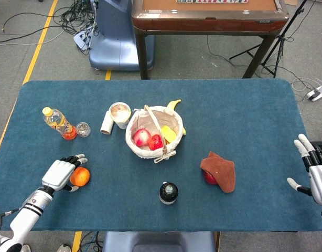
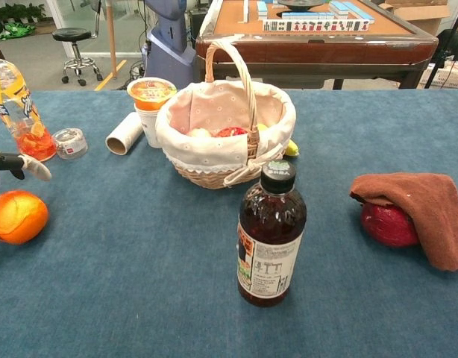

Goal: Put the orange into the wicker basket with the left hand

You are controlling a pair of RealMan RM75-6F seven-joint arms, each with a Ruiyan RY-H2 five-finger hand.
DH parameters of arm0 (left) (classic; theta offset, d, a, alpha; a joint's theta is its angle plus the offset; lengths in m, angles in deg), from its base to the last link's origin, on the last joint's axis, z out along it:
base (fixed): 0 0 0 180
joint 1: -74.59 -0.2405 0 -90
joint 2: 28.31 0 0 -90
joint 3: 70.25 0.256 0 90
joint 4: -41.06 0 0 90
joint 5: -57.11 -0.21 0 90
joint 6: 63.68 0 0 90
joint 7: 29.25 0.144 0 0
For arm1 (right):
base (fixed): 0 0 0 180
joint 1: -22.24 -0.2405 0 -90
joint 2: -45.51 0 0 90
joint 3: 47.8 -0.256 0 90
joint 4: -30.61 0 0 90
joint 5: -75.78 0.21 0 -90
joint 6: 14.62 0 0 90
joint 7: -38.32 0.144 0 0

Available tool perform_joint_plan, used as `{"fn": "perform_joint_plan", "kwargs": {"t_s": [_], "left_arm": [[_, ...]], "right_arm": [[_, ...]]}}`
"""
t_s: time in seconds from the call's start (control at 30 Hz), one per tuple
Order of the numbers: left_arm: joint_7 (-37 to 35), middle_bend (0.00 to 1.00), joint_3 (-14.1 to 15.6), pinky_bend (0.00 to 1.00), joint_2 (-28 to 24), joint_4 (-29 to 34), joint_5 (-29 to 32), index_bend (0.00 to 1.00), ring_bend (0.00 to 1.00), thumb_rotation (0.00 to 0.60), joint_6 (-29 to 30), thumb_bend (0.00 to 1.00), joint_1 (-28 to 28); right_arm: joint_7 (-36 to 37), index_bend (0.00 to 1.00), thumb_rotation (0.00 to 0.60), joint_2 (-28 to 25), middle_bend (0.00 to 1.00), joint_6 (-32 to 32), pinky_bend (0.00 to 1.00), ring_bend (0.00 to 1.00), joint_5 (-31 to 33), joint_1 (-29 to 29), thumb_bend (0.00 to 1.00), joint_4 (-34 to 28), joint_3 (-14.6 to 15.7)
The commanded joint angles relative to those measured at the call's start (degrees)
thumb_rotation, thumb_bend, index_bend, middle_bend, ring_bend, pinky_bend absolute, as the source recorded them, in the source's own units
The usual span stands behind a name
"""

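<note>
The orange (image 1: 81, 176) (image 2: 17, 216) lies on the blue table near its front left edge. My left hand (image 1: 60, 173) is right beside it on its left, with fingers (image 2: 19, 164) stretched past its far side and the thumb under its near side; the fingers are still apart and do not grip it. The wicker basket (image 1: 145, 150) (image 2: 214, 160), cloth-lined with an upright handle, stands at the table's middle with red and yellow fruit inside. My right hand (image 1: 314, 176) hangs open at the table's right edge, far from both.
A dark bottle (image 1: 168, 192) (image 2: 271, 237) stands in front of the basket. A brown cloth (image 1: 222, 170) covers a red fruit at the right. A yellow-capped bottle (image 1: 59, 124), a small jar (image 1: 83, 129), a cup (image 1: 120, 113) and a paper roll (image 1: 106, 125) sit behind the orange.
</note>
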Motion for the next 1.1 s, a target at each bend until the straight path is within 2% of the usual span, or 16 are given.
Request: {"fn": "perform_joint_plan", "kwargs": {"t_s": [0.03, 0.23, 0.47, 0.57, 0.77, 1.1], "left_arm": [[-0.2, 0.19, 0.1, 0.35, 0.4, -0.5, 0.0, 0.27, 0.25, 0.6, 0.1, 0.09, 0.2], [0.2, 0.25, 0.5, 0.41, 1.3, -2.0, 0.5, 0.36, 0.32, 0.6, -0.4, 0.09, 0.9], [-2.3, 0.43, 0.3, 0.55, 1.9, -2.9, -0.4, 0.48, 0.45, 0.6, 1.8, 0.09, 0.8], [-4.6, 0.43, 0.1, 0.58, 1.0, -2.0, -2.4, 0.48, 0.46, 0.6, 5.1, 0.09, 0.2], [-10.7, 0.43, -1.1, 0.58, -1.2, 1.3, -6.7, 0.48, 0.45, 0.6, 11.6, 0.09, -0.4], [-16.9, 0.41, -3.2, 0.58, -1.5, 5.2, -12.3, 0.47, 0.44, 0.6, 14.2, 0.09, 3.1]], "right_arm": [[0.2, 0.0, 0.6, 0.0, 0.06, 0.0, 0.23, 0.08, 0.1, 0.1, 0.0, 0.1, -0.1], [0.5, 0.0, 0.6, 0.1, 0.06, -0.2, 0.23, 0.08, 0.2, 0.1, 0.0, 0.3, -0.1], [0.6, 0.0, 0.6, 0.1, 0.06, -0.5, 0.23, 0.08, 0.0, 0.0, 0.0, 0.3, -0.1], [0.5, 0.0, 0.6, 0.1, 0.06, -0.5, 0.23, 0.08, 0.0, 0.0, 0.0, 0.2, -0.2], [0.3, 0.0, 0.6, 0.3, 0.06, -1.1, 0.23, 0.08, 0.0, -0.3, 0.0, 0.2, -0.2], [-0.8, 0.0, 0.6, 0.4, 0.06, -1.9, 0.23, 0.08, -0.9, -1.2, 0.0, -0.6, -0.3]]}}
